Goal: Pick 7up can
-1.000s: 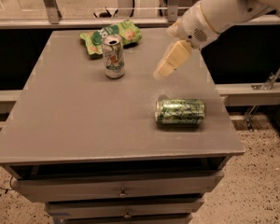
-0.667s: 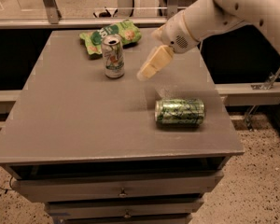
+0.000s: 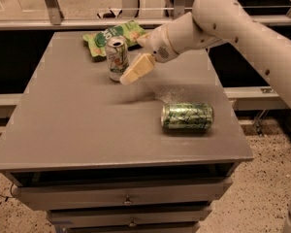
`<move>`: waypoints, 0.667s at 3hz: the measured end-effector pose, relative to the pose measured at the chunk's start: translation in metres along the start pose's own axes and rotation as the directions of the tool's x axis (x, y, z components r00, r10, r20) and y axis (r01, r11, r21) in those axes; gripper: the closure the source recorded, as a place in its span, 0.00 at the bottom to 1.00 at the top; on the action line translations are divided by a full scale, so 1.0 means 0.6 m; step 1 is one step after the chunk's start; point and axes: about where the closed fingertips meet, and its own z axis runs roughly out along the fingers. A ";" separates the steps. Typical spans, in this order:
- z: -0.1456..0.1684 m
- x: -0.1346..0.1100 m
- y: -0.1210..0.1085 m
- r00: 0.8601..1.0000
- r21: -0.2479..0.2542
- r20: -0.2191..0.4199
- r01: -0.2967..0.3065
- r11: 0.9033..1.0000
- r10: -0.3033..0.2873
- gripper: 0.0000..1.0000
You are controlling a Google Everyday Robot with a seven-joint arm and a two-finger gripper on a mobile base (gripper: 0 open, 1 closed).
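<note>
Cans: two, a 7up can (image 3: pixel 117 58) and a green patterned can (image 3: pixel 187 116) on its side, well apart.
Bags: one green snack bag (image 3: pixel 109 37), just behind the 7up can.
7up can: upright on the counter (image 3: pixel 77 125), silver-white, shiny top.
My pincer (image 3: pixel 136 71): just beside the 7up can; spread wide.

A gray desk (image 3: pixel 82 130) carried an all-green patterned can (image 3: pixel 186 116) lying on its side toward the right front. A green snack bag (image 3: pixel 99 39) lay at the far edge, just behind the gripper (image 3: pixel 136 66). Drawers (image 3: pixel 126 199) sat beneath the desk.
</note>
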 end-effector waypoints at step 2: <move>0.054 -0.022 -0.012 0.990 0.026 0.137 -0.038 0.999 0.034 0.41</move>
